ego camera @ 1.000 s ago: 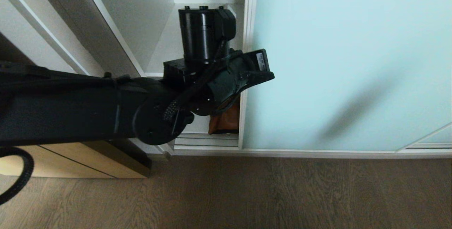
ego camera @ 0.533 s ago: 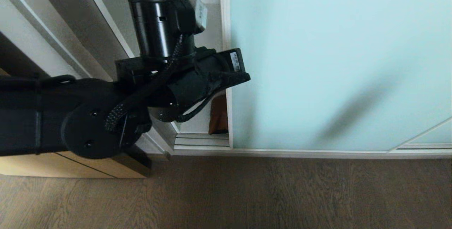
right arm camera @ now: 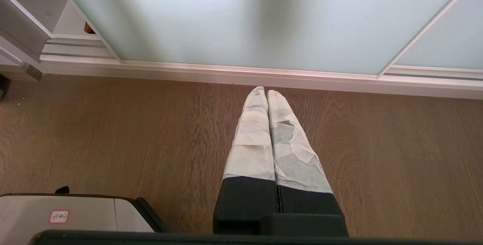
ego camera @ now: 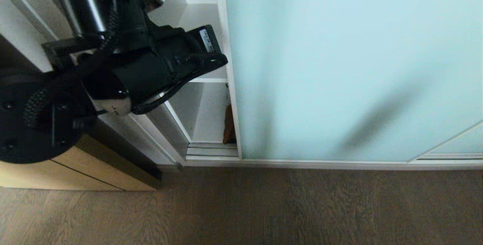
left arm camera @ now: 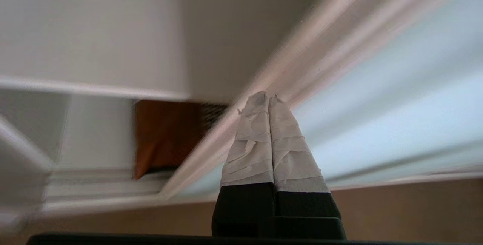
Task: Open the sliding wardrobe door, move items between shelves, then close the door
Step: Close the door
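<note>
- The sliding wardrobe door (ego camera: 351,67) — a frosted pale aqua-blue glass panel in a thin silver-white frame — is covering most of the wardrobe front, leaving only a narrow opening at its left edge.
- The left gripper (left arm camera: 267,97) is pointing at that left frame edge with its two tape-wrapped fingers (left arm camera: 251,143) pressed together and nothing between them; the tips are sitting right at the frame, though contact cannot be told for certain.
- In the head view the black left arm (ego camera: 124,60) is reaching across the opening from the left.
- The cushion (ego camera: 229,126) is showing as a tan-brown sliver on the bottom level of the wardrobe, just inside the door's edge, under a white shelf (ego camera: 209,80).
- The right gripper (right arm camera: 267,93) is hanging over the wooden floor (right arm camera: 113,131) in front of the door's bottom rail, its fingers closed together and empty — well apart from the door's open edge.
</note>
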